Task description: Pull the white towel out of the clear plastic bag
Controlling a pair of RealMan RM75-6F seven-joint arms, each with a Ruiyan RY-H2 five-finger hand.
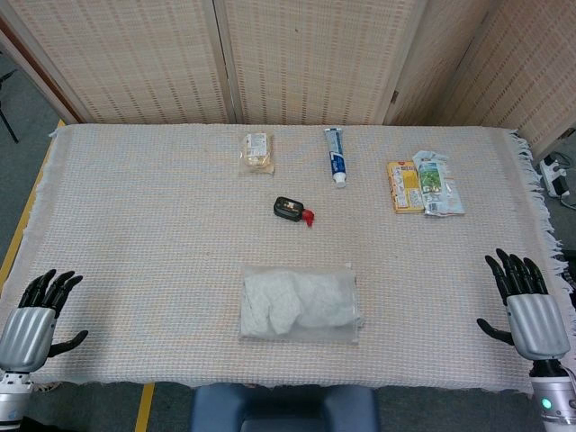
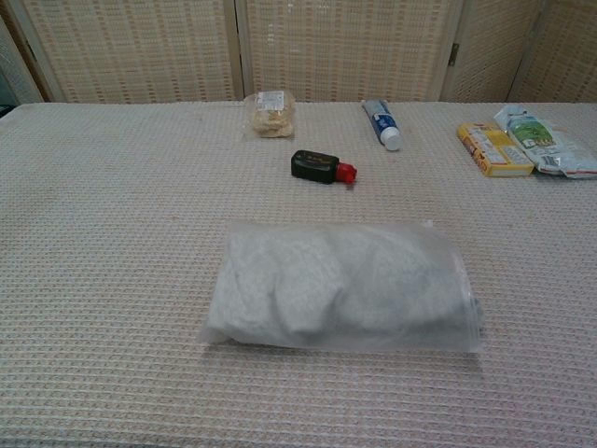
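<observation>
A clear plastic bag (image 1: 346,310) (image 2: 438,271) lies flat near the table's front middle, with the white towel (image 1: 288,304) (image 2: 317,285) bunched inside it. My left hand (image 1: 34,319) hovers at the front left corner, fingers spread and holding nothing. At the front right corner my right hand (image 1: 526,301) is likewise spread and empty. Both hands are well apart from the bag. The chest view shows neither hand.
On the woven tablecloth (image 1: 135,225) lie a small black bottle with a red cap (image 1: 292,211) (image 2: 322,168), a snack packet (image 1: 257,151) (image 2: 269,112), a toothpaste tube (image 1: 336,155) (image 2: 382,123), and a yellow box (image 1: 404,186) (image 2: 494,149) beside a green packet (image 1: 436,183) (image 2: 546,140). Wicker screens stand behind.
</observation>
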